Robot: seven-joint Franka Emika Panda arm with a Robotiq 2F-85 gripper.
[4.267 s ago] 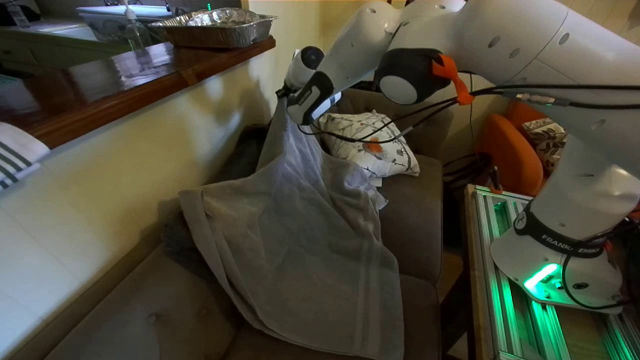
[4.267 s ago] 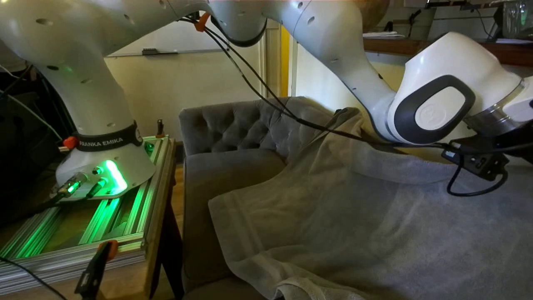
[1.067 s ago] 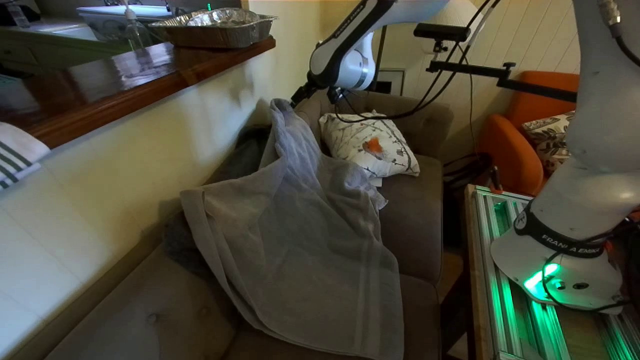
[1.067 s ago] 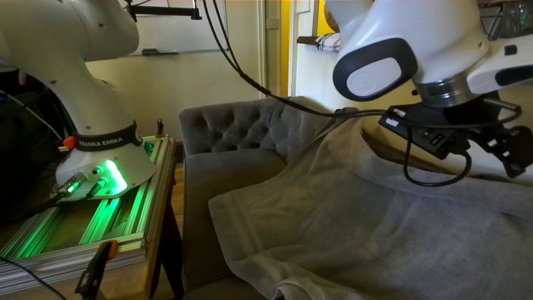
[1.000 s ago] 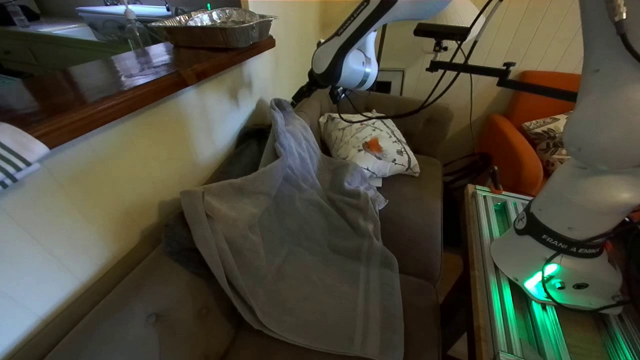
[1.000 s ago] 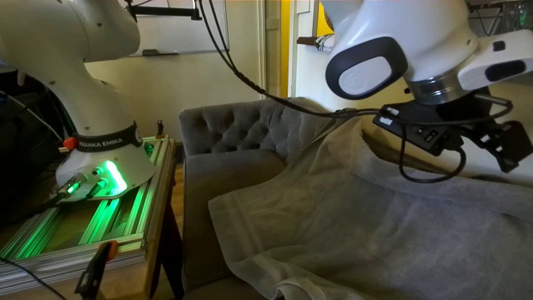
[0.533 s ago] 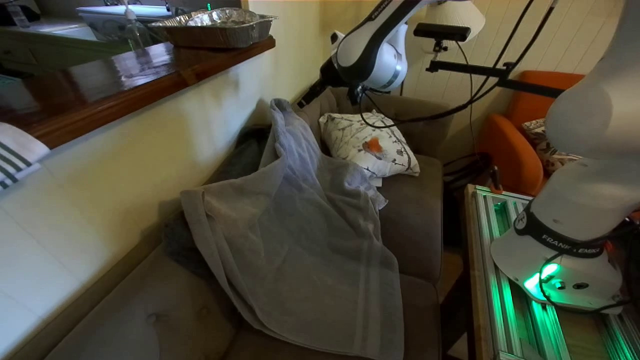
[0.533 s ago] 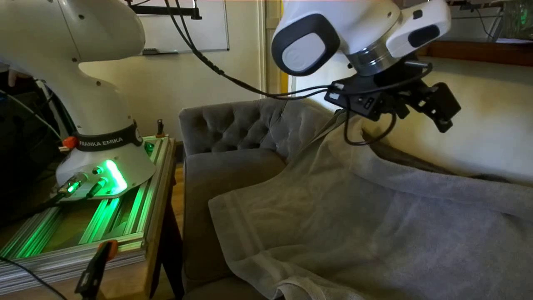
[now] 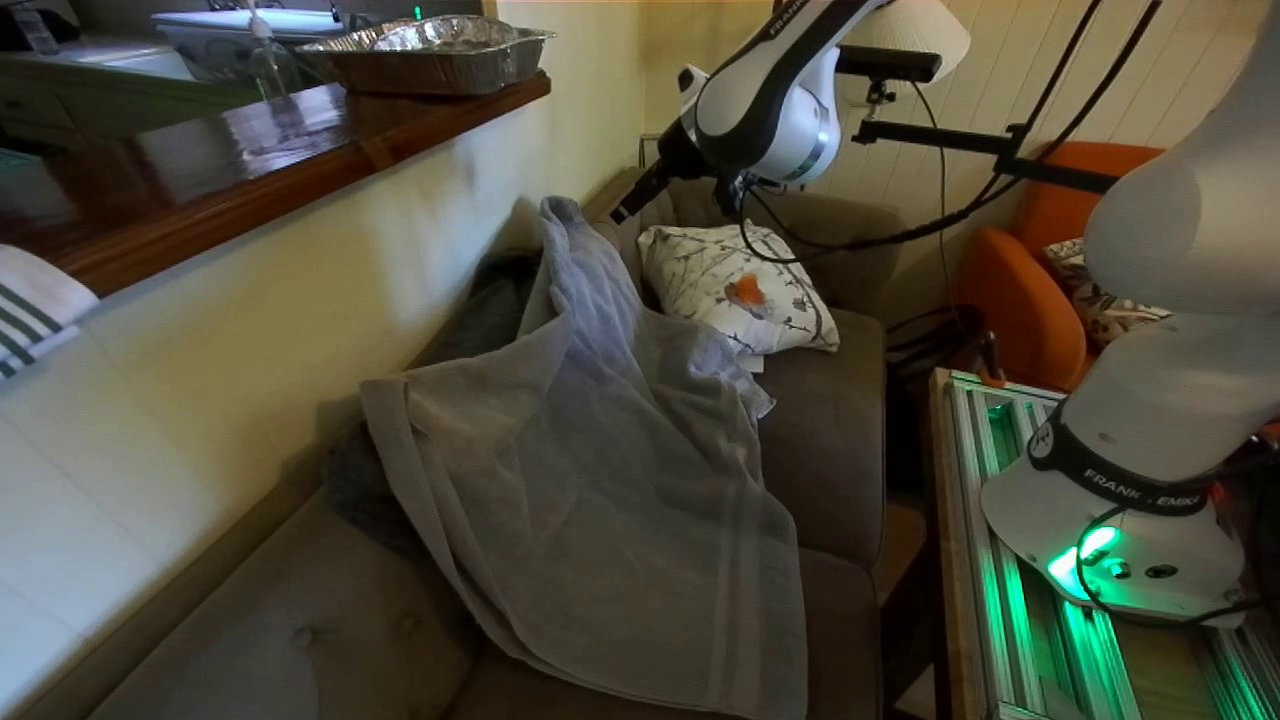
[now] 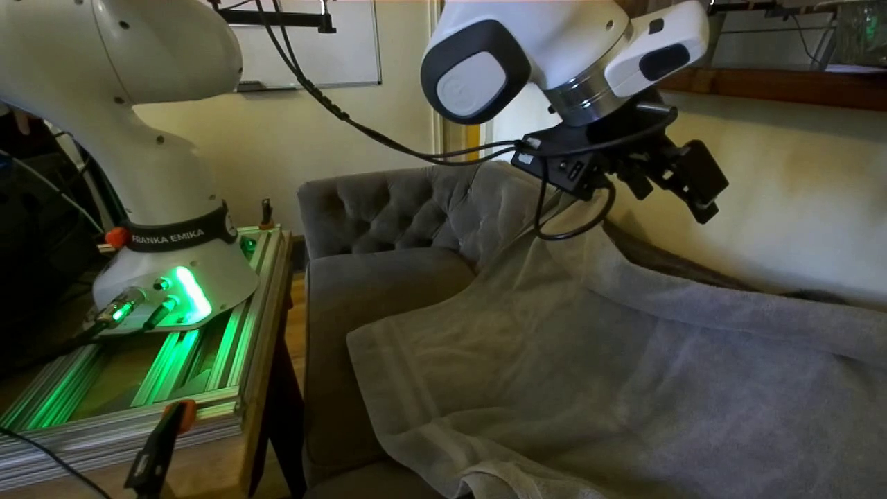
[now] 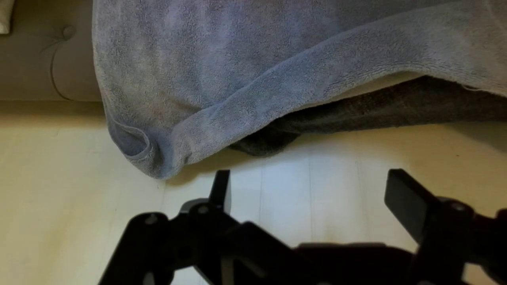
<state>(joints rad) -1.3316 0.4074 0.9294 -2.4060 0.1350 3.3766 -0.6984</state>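
Hand, black, two-fingered: fingers spread wide apart, empty; draped grey terry-cloth towel near it, not touching.

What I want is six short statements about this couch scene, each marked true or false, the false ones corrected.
1. The grey towel is draped over the couch. True.
2. The grey towel is being gripped. False: the tool stands open and holds nothing.
3. The grey towel hides the whole couch. False: parts of the couch show.
4. A pillow rests on the couch. True.
5. A foil tray stands on the wooden counter. True.
6. The pillow is plain black. False: it is pale and patterned.
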